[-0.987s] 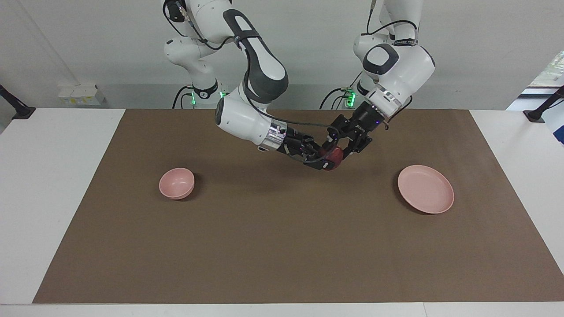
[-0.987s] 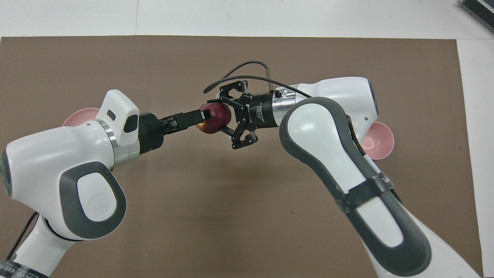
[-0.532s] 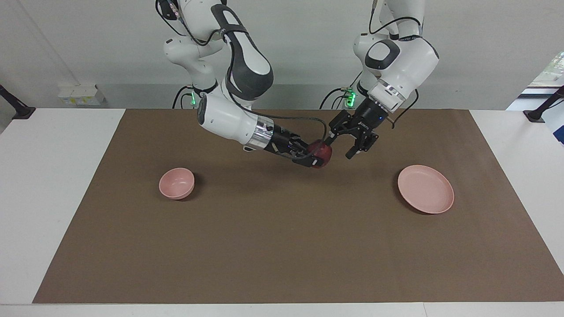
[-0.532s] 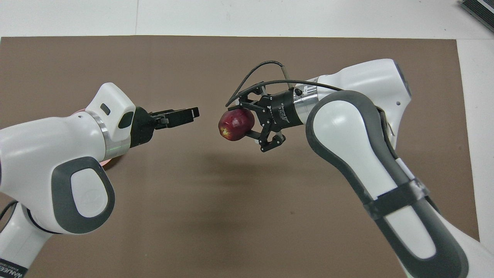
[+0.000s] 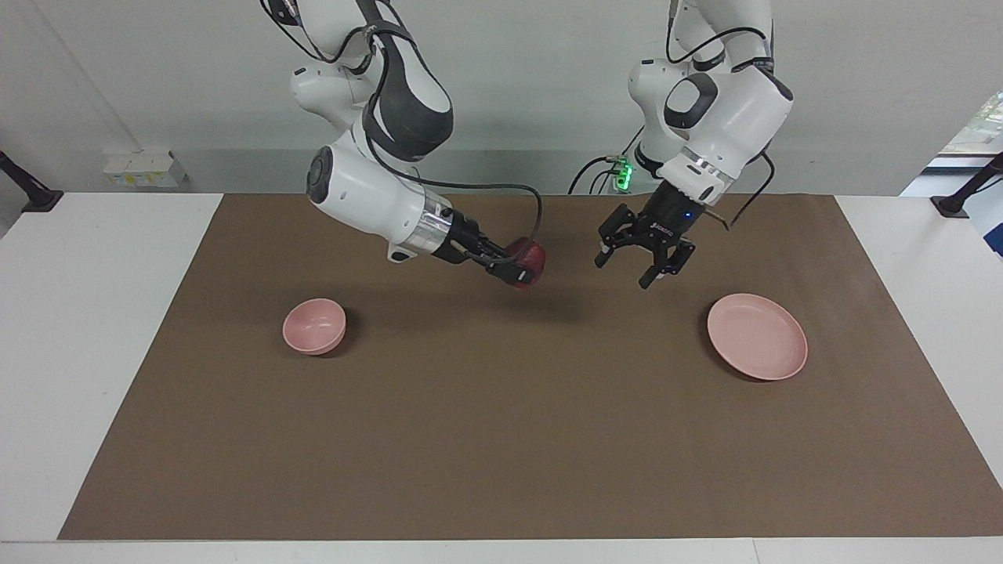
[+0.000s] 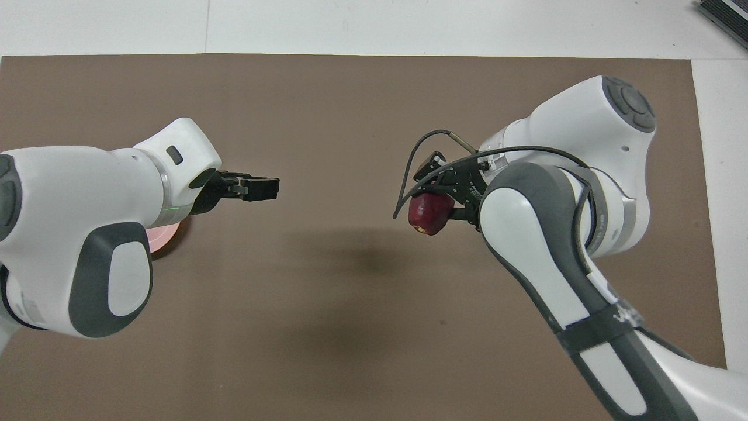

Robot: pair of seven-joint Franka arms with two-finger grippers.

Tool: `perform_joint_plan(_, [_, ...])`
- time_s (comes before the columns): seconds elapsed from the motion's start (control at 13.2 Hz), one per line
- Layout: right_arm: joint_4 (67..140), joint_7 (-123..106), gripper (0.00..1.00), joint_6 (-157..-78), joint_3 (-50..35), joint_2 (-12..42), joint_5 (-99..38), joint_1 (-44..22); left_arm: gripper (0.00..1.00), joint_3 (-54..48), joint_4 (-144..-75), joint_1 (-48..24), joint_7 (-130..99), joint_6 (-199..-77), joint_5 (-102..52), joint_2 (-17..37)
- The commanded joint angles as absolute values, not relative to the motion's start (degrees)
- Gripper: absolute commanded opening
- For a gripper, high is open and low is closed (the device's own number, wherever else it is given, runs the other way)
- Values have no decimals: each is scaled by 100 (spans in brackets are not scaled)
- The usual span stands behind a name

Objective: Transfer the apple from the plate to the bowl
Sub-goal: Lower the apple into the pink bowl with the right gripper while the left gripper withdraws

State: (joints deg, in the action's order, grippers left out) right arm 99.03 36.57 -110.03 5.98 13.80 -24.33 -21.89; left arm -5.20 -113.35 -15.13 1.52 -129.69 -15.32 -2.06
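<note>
Dark red apple [image 5: 526, 257] pinched in right gripper [image 5: 519, 272] fingers, aloft over brown mat [image 5: 501, 439] between pink bowl [image 5: 314, 326] and pink plate [image 5: 757, 336]. Left gripper [image 5: 642, 266] fingers spread, empty, near plate.

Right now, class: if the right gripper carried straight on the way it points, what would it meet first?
The right gripper, shut on the apple, points down and toward the left arm's end. It would probably meet the brown mat first, between the bowl and the plate; depth is uncertain.
</note>
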Motion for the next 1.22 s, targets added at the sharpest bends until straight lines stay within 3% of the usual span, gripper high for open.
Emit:
perform_joint_plan(0.0, [10511,1888,0,-11372,562,1186,-1970,-1506,100,-545,-10769,-1293,17,-12282,-767,43])
perform_joint_plan(0.3, [10521,294,0,-11382,554,1222,-679,-871,100,-536,-9827,-1248,18,-10927,-9,448])
perform_joint_plan(0.76, [10792,-1107,0,-11609,554,1423,-325,-431,100,-536,-9176,-853,79,-9748,343,326])
perform_joint_plan(1.14, [10854,-1160,0,-11785,545,1520,-97,-404,100,-519,-9070,-423,166,-9098,281,-157])
